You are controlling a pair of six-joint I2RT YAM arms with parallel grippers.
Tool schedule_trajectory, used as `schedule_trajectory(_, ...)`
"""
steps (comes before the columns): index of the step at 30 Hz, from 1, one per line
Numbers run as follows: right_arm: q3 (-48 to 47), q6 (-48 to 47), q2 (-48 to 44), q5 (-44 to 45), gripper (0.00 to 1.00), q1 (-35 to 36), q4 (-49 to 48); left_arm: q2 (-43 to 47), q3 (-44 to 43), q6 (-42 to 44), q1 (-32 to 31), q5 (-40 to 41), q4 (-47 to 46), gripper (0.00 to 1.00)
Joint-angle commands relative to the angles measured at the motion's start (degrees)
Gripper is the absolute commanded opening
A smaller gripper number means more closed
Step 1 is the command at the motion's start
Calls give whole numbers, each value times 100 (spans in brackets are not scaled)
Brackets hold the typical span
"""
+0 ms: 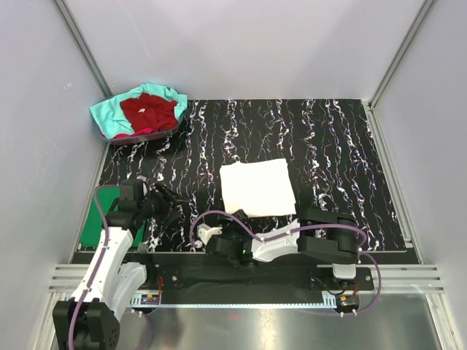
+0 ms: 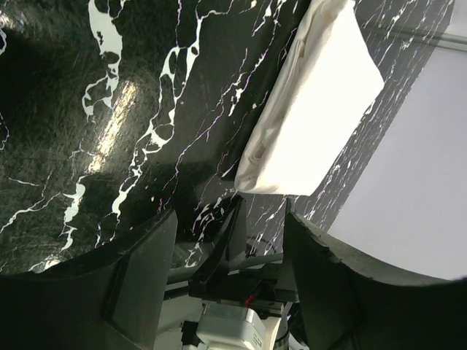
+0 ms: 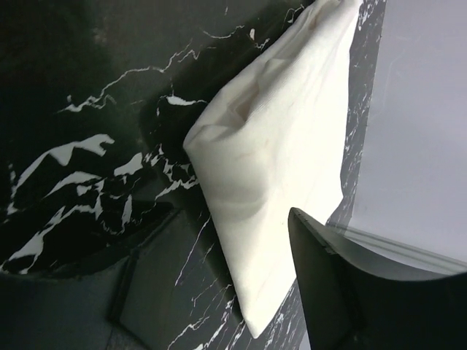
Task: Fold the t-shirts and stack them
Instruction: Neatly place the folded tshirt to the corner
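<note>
A white t-shirt (image 1: 257, 187) lies folded into a square on the middle of the black marbled mat; no chest print shows. It also shows in the left wrist view (image 2: 314, 124) and in the right wrist view (image 3: 284, 146). My left gripper (image 1: 164, 200) is open and empty, low over the mat to the shirt's left (image 2: 230, 248). My right gripper (image 1: 216, 235) is open and empty just off the shirt's near-left corner (image 3: 233, 284). A green t-shirt (image 1: 95, 222) lies flat at the mat's left edge, partly under my left arm. Dark red (image 1: 149, 111) and teal (image 1: 109, 115) t-shirts lie crumpled in a bin.
The bin (image 1: 157, 133) stands at the back left corner of the mat. Grey walls close in the back and both sides. A metal rail (image 1: 408, 273) runs along the near edge, where the arm bases sit.
</note>
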State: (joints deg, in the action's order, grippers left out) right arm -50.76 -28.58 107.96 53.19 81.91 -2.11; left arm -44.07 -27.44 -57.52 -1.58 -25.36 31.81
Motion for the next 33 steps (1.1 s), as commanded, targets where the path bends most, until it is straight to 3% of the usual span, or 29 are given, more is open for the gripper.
schedule_trajectory(1,137,151,410,-783,68,-201,-149,-83,81,-49,53,-363,-395,67)
schedule_trajectory(3,119,63,401,-810,66,-324,-211,-223,116,-23,62,-469,-526,72)
schedule_trajectory(6,49,10,226,-906,47,-614,-176,-373,99,65,70,-636,-658,83)
schedule_trajectory(7,40,-25,164,-994,36,-728,-185,-391,107,74,71,-732,-728,91)
schedule_trajectory(9,40,-112,7,-1021,27,-781,-254,-470,142,48,71,-829,-991,99)
schedule_trajectory(13,40,-175,-398,-1336,14,-852,-211,-777,397,-391,71,-1276,-2036,99)
schedule_trajectory(17,14,-157,-723,-1504,0,-843,-44,-1680,538,-787,18,-1577,-3294,99)
schedule_trajectory(24,92,10,-1479,-1724,0,-940,430,-2956,337,-1752,-702,-1437,-5375,99)
schedule_trajectory(29,190,89,-1804,-1830,0,-1054,536,-3931,-42,-2157,-1475,-1173,-6107,99)
schedule_trajectory(33,277,142,-2007,-1917,0,-1177,589,-4521,107,-2877,-1748,-1093,-7354,99)
